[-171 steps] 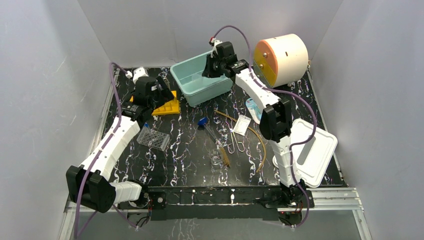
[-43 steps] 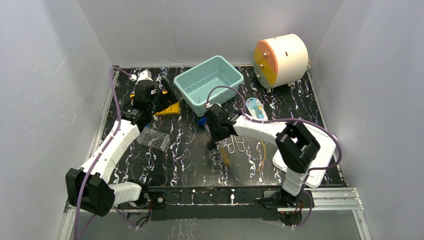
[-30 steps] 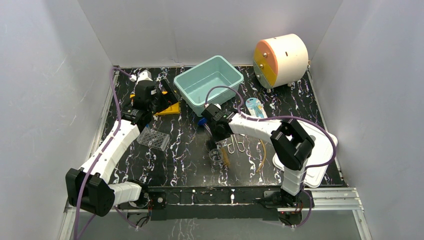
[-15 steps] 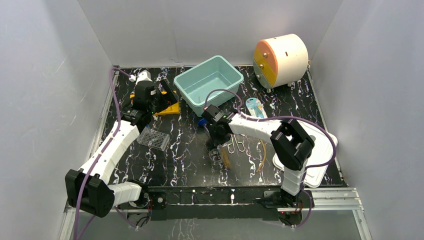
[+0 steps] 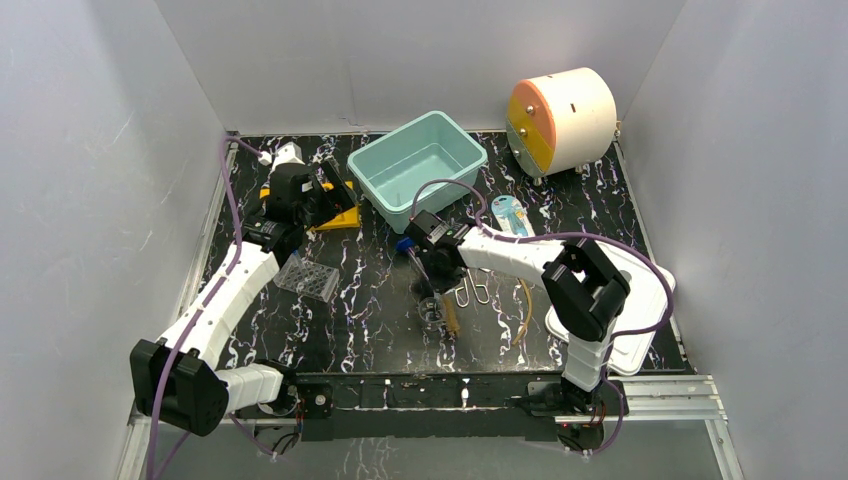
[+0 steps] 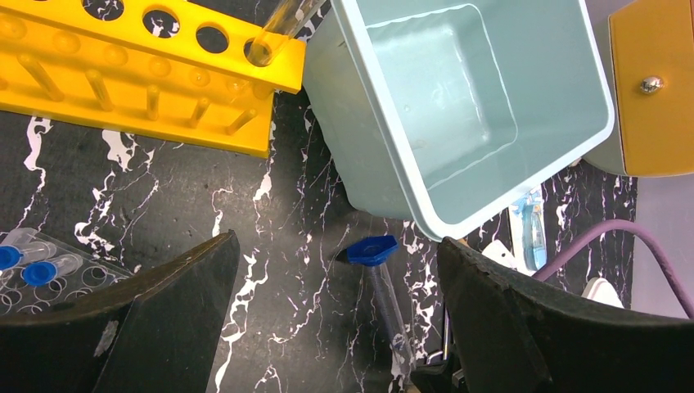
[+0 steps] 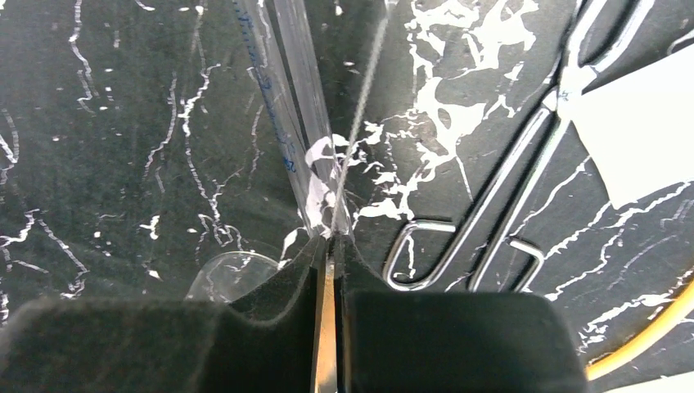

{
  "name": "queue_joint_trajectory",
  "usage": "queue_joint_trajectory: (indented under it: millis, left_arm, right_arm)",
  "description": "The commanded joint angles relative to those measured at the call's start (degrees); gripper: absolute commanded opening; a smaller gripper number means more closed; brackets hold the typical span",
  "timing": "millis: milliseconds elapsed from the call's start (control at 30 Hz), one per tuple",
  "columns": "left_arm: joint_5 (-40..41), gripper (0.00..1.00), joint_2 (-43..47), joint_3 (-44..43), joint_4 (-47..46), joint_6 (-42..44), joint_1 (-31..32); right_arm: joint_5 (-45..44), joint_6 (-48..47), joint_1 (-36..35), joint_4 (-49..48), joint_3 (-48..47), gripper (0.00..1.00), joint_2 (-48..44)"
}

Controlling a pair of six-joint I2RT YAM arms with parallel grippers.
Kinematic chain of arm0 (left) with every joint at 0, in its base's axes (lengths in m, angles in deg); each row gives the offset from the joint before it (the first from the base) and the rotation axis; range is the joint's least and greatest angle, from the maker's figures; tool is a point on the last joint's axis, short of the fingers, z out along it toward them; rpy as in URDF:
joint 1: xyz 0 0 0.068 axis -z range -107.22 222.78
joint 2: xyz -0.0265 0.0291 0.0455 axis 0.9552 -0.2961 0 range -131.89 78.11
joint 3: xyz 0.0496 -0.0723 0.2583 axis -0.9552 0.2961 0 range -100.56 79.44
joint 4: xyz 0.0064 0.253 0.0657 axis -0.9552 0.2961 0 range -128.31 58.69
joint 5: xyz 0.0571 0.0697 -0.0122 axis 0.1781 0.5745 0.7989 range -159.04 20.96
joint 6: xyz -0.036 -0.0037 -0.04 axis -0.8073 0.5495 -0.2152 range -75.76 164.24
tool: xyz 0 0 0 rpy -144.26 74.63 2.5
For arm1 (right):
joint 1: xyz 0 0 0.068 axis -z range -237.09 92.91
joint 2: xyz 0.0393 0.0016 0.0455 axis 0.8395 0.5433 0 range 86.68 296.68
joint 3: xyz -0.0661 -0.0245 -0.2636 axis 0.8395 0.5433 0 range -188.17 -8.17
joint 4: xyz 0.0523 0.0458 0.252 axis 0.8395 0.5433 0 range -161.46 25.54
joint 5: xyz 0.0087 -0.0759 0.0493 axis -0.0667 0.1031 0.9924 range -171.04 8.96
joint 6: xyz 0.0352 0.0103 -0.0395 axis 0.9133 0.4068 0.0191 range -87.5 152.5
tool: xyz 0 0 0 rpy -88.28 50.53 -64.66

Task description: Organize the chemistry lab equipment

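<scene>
Black-padded, pinched right gripper [image 7: 329,241] shut on thin brush [image 5: 450,317] beside clear blue-capped tube [image 7: 288,98]; pickup step, probably; needed lift toward far teal bin [image 5: 420,165].

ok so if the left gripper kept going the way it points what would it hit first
Most likely the near side of the teal bin, ahead of the left gripper's open fingers; depth is unclear.

Glossy clear tube [image 7: 286,82], shiny metal wire clips [image 7: 501,196], matt black marbled tabletop [image 7: 123,123].
</scene>
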Motion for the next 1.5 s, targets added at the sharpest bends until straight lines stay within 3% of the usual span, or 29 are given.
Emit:
queue_joint_trajectory:
  millis: [0, 267, 367, 667, 1067, 1267, 1467]
  left_arm:
    - [1.5, 0.90, 2.3, 0.0, 0.9, 0.5, 0.3]
    - [1.7, 0.90, 2.4, -0.1, 1.1, 0.5, 0.3]
    - [1.7, 0.90, 2.4, -0.1, 1.1, 0.4, 0.3]
    - [0.9, 0.90, 2.3, 0.0, 1.1, 0.4, 0.3]
    - [-17.3, 0.90, 1.3, 2.0, -8.0, 2.1, 0.7]
    - [-13.6, 0.90, 0.2, 0.5, -6.1, 1.0, 0.7]
    - [-4.0, 0.90, 0.6, -1.1, -1.5, -0.9, 0.7]
  right_arm:
    - [2.9, -0.7, -0.3, -1.6, 0.3, 0.13, -2.1]
    - [-0.6, 0.3, -0.3, -1.9, 0.3, 0.07, -3.7]
    - [-1.5, 0.4, -0.2, -2.5, 0.4, 0.00, -4.4]
    - [-3.8, 1.1, 0.3, -4.6, 0.7, 0.00, -7.9]
    - [0.1, -1.9, 8.8, -10.6, 2.0, 0.00, -20.3]
    - [4.5, -3.0, 14.5, -11.3, -3.7, 0.00, -23.9]
    - [6.0, -0.9, 17.3, -12.7, -16.2, 0.00, -17.9]
